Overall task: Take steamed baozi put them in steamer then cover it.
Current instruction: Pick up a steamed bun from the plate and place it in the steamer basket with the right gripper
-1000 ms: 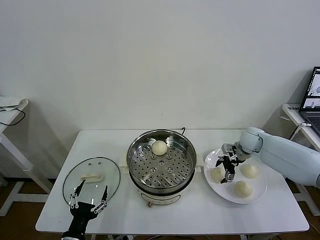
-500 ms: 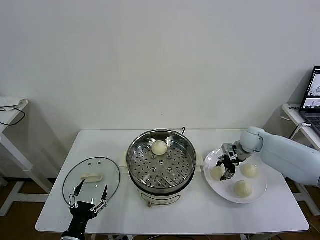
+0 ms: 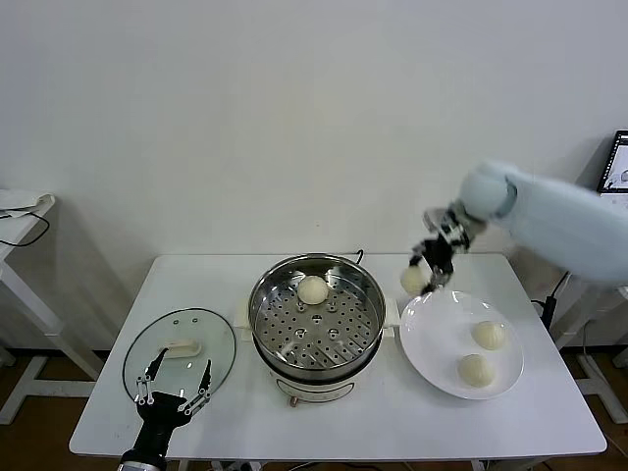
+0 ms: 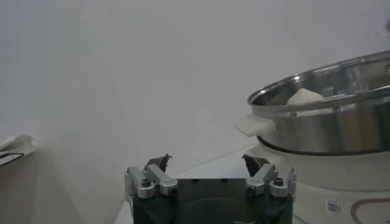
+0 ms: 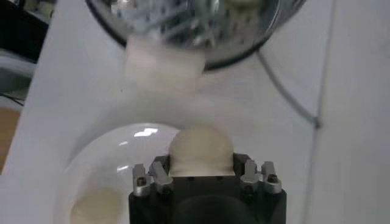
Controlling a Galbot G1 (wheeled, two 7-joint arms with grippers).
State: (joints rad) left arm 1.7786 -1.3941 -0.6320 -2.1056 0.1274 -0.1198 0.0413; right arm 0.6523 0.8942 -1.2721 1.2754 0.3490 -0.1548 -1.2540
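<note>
My right gripper (image 3: 429, 271) is shut on a cream-white baozi (image 3: 413, 280) and holds it in the air between the plate and the steamer (image 3: 316, 312); the wrist view shows the bun (image 5: 200, 150) clamped between the jaws. One baozi (image 3: 312, 288) lies on the steamer's perforated tray at the back. Two more baozi (image 3: 489, 335) (image 3: 476, 369) lie on the white plate (image 3: 427, 343). The glass cover (image 3: 180, 352) with its cream handle lies flat on the table to the left. My left gripper (image 3: 175, 400) is open and idle at the front edge by the cover.
The white table (image 3: 334, 422) carries everything. A laptop (image 3: 616, 167) shows at the far right edge. A side table (image 3: 20, 211) stands at the left. The steamer's side handle (image 5: 164, 69) shows below my right wrist.
My right gripper closed on the bun at the plate's left side and lifted it up and toward the steamer. Two buns are left on the plate. The left arm has not moved.
</note>
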